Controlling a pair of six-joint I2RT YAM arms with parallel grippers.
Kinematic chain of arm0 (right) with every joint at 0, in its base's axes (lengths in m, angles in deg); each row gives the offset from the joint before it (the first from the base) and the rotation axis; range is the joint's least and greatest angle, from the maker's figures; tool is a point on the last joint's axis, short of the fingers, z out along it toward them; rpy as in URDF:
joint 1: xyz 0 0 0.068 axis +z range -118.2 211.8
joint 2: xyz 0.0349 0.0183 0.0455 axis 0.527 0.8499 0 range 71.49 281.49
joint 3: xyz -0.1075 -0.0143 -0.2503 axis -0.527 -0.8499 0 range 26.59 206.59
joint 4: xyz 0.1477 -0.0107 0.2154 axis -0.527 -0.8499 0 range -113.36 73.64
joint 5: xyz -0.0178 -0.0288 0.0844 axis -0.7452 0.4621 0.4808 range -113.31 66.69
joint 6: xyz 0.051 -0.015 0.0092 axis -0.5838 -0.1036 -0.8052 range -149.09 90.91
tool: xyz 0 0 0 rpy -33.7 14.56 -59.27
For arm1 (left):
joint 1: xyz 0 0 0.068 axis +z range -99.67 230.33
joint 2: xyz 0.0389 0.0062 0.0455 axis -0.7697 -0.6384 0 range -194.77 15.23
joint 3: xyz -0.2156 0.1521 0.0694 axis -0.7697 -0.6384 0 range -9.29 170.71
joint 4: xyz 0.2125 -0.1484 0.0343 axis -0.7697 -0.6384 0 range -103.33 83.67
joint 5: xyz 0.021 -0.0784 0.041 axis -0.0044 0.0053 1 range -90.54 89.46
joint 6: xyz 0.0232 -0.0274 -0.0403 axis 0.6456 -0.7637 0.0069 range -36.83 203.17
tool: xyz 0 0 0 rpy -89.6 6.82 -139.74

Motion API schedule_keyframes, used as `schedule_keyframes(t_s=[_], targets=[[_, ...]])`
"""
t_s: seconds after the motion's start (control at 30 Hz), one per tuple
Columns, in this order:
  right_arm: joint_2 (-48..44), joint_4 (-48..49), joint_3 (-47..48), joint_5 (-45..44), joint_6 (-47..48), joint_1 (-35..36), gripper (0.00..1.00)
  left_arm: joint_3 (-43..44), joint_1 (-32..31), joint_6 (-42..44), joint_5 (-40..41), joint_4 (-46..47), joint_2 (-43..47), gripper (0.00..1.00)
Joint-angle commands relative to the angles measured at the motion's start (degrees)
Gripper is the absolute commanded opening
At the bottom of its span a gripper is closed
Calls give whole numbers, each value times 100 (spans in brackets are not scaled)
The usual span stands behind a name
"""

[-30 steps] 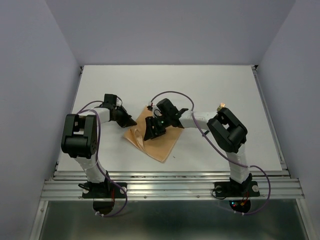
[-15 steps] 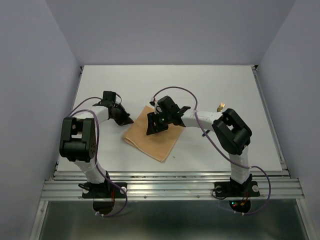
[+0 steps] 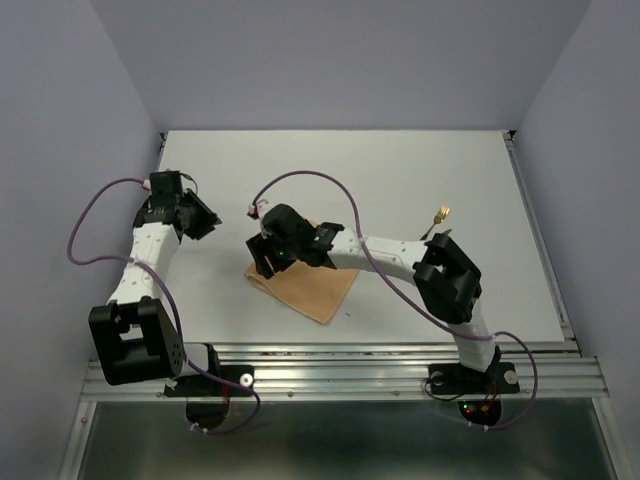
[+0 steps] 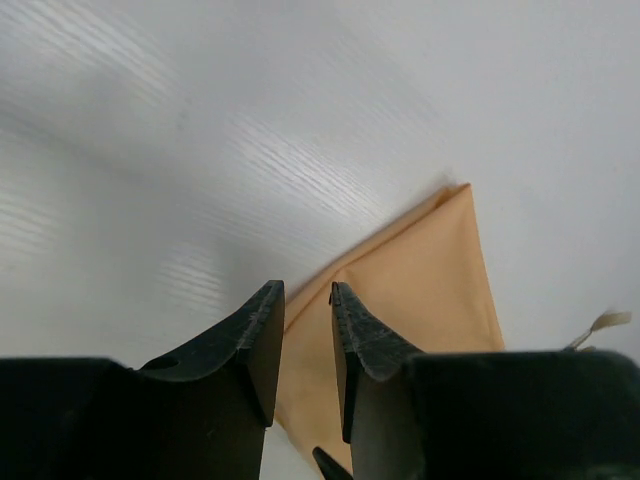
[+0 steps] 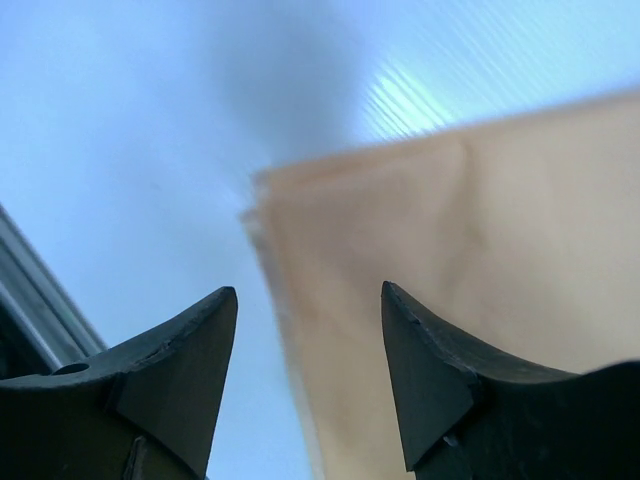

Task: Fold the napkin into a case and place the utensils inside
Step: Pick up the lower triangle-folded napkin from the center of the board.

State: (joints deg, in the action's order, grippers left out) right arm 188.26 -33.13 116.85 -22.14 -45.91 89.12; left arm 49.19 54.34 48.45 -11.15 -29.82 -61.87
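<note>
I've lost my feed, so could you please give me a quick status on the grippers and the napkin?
Left gripper nearly shut, empty, off to the left of the napkin. Right gripper open above its left edge. Napkin folded, flat. Two utensils far right. Nothing in the way.

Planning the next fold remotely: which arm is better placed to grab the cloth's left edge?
Probably the right. The right gripper hangs open over the left edge of the napkin, the cloth showing between its fingers. The left gripper sits off the cloth above bare table, nearly closed.
</note>
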Motion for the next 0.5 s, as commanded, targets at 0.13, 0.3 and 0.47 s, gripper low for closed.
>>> schedule_keyframes(t_s=[0.13, 0.3, 0.47], targets=[[891, -264, 1502, -601, 697, 332, 64, 524, 803, 703, 332, -974, 441, 36], [1093, -309, 1662, -398, 715, 385, 63, 25, 838, 660, 86, -711, 258, 22], [1164, -274, 1530, -345, 671, 447, 58, -941, 829, 502, -528, -44, 47, 0]])
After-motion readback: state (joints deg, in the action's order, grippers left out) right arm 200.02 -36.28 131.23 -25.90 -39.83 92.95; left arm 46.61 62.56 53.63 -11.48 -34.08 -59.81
